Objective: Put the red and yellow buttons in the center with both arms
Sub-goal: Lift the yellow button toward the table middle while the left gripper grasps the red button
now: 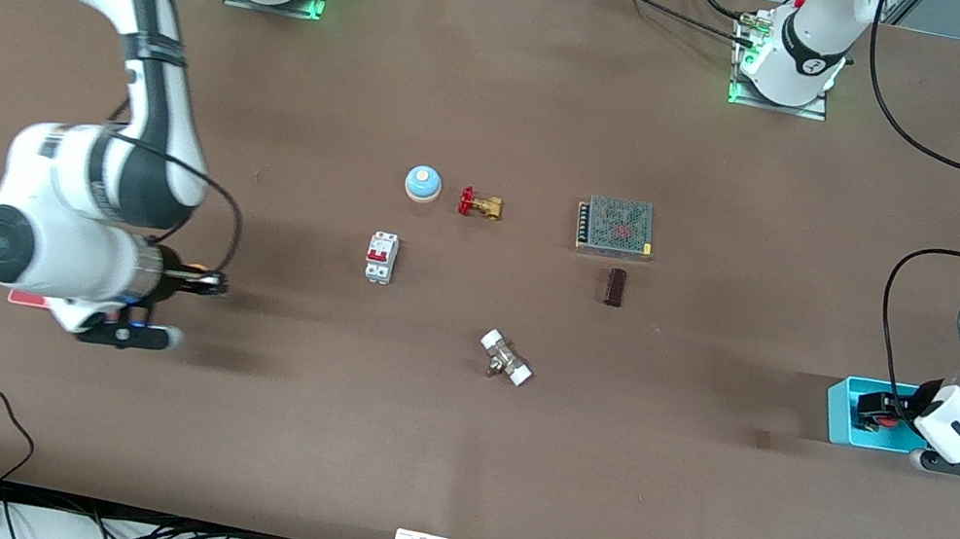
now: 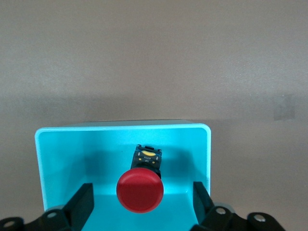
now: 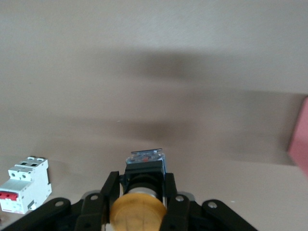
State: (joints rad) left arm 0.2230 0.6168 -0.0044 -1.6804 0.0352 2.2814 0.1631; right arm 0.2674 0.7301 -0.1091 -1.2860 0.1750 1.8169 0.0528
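The red button (image 2: 140,190) lies in the cyan tray (image 2: 53,159) at the left arm's end of the table; it also shows in the front view (image 1: 876,407). My left gripper (image 2: 139,202) is open, with a finger (image 2: 81,202) on either side of the button, not touching it. My right gripper (image 3: 139,195) is shut on the yellow button (image 3: 138,214), held above the bare table near the right arm's end; in the front view the gripper (image 1: 194,280) is beside the pink tray (image 1: 29,298).
A white circuit breaker (image 1: 382,256), a blue dome bell (image 1: 422,182), a brass valve with a red handle (image 1: 480,204), a metal power supply (image 1: 615,226), a dark brown block (image 1: 614,286) and a white-ended fitting (image 1: 506,357) lie around the table's middle.
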